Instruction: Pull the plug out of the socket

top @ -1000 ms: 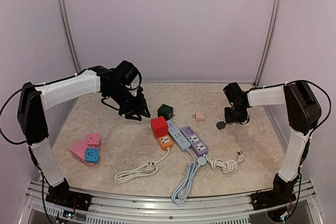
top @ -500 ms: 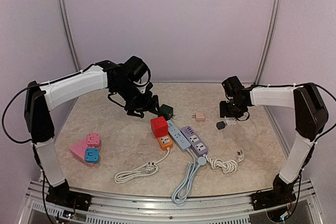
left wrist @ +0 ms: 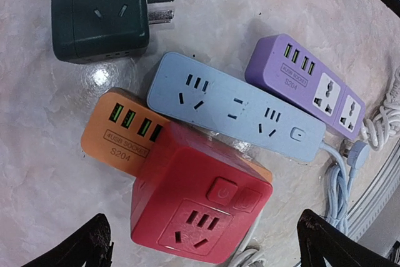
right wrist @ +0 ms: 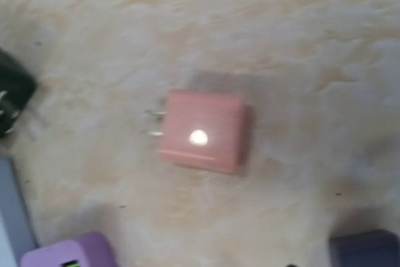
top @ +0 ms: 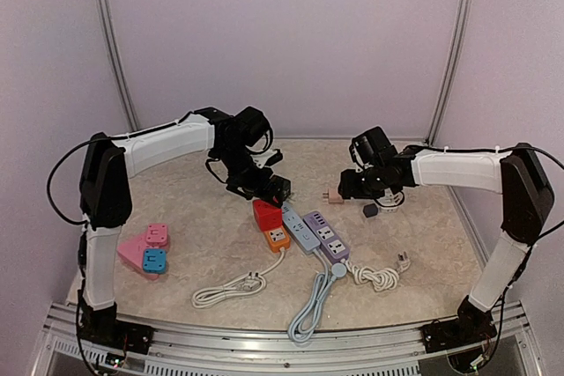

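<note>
Left fingers (left wrist: 90,248) spread, now over red cube (left wrist: 200,207)

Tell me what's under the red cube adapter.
An orange power strip; its USB end and outlet end show past the red cube. The cube covers the strip's middle, so its prongs are hidden.

Soft, even overhead light; shadows faint. Glare spots on marbled tabletop (left wrist: 44,129) and pink adapter (right wrist: 203,130). Right wrist view blurred throughout. Left wrist view sharp on red cube plug (left wrist: 200,207), edges bowed.
</note>
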